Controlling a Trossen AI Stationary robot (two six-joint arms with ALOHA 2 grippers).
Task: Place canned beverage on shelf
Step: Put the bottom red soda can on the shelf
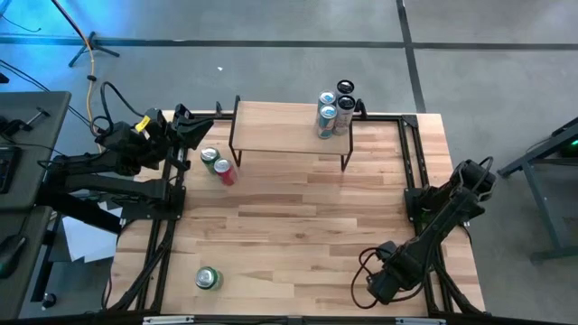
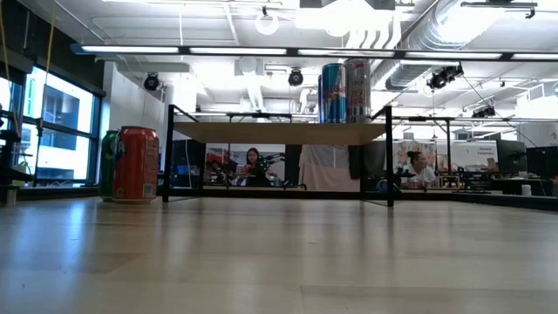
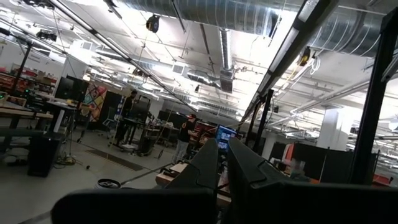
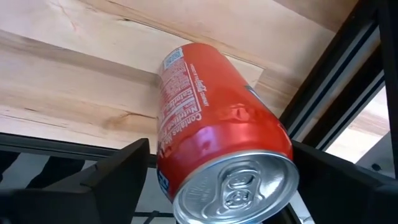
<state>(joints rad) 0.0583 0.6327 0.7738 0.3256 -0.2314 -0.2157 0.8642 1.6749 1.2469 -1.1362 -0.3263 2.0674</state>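
High view: shelf (image 1: pixel 280 126) stands at the tabletop's (image 1: pixel 298 226) far edge. Shelf cans (image 1: pixel 328 117) stand in a tight cluster at its right end; exact count unclear. Green can (image 1: pixel 209 157) and left red can (image 1: pixel 225 172) are touching on the tabletop, just beside the shelf's left legs. Front green can (image 1: pixel 208 278) is alone near the front left corner. Left gripper (image 1: pixel 190 126) is at the far left edge, near the 2 cans. Right gripper (image 1: pixel 384 284) is at the front right, well apart from the shelf.

Low view: shelf (image 2: pixel 279 133) is seen edge-on, with 2 tall cans upright on its right part. The left red can (image 2: pixel 137 163) is upright on the tabletop left of the shelf, the green can (image 2: pixel 109 163) partly behind it. 2 people sit in the room behind.

Left wrist view: left gripper (image 3: pixel 222 163) points up at the ceiling, fingers together, holding nothing.

Right wrist view: red can (image 4: pixel 217 124) sits between the right gripper's (image 4: pixel 224 180) 2 fingers, top toward the camera, wood behind it. Cannot tell if the fingers are clamped on it or just beside it. This can is off the shelf.
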